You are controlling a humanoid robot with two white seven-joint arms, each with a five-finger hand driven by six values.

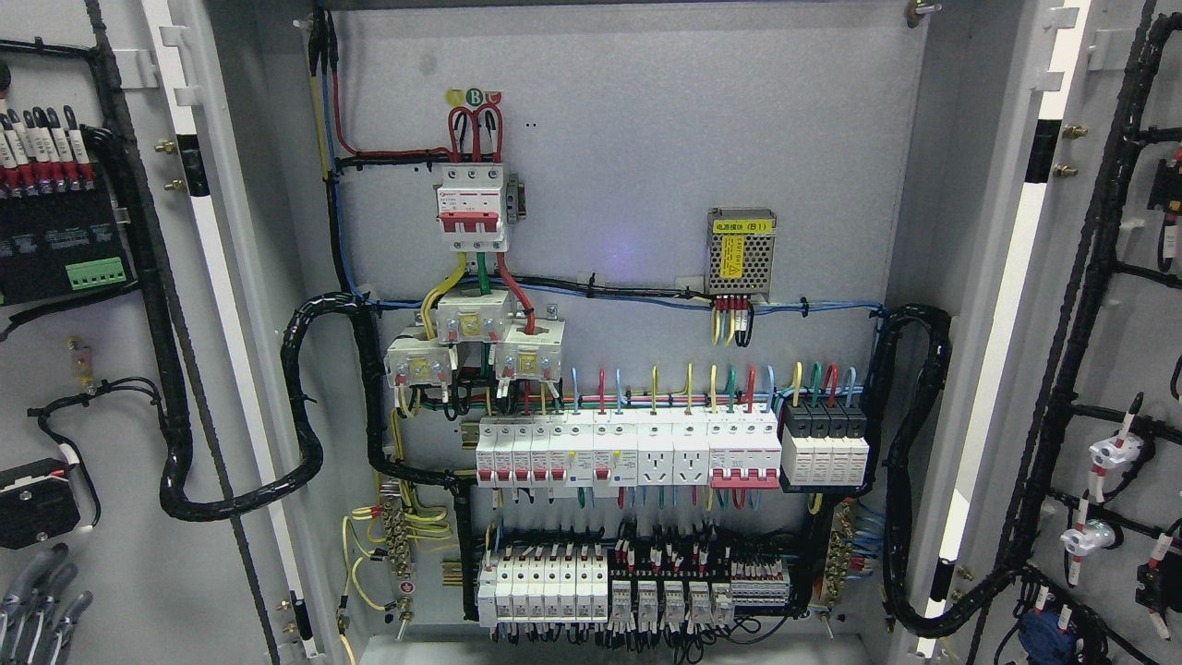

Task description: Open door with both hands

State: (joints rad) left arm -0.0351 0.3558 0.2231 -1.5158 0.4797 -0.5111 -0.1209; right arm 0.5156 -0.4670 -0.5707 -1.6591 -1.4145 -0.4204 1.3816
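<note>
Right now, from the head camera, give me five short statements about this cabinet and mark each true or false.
1. Both cabinet doors stand open. True: the left door and right door are swung out.
2. A robot hand shows at the lower left. True.
3. That hand grips a door handle. False: its grey fingers hold nothing.
4. The small power supply carries a yellow label. True.
5. The top breaker has blue toggles. False: they are red.
</note>
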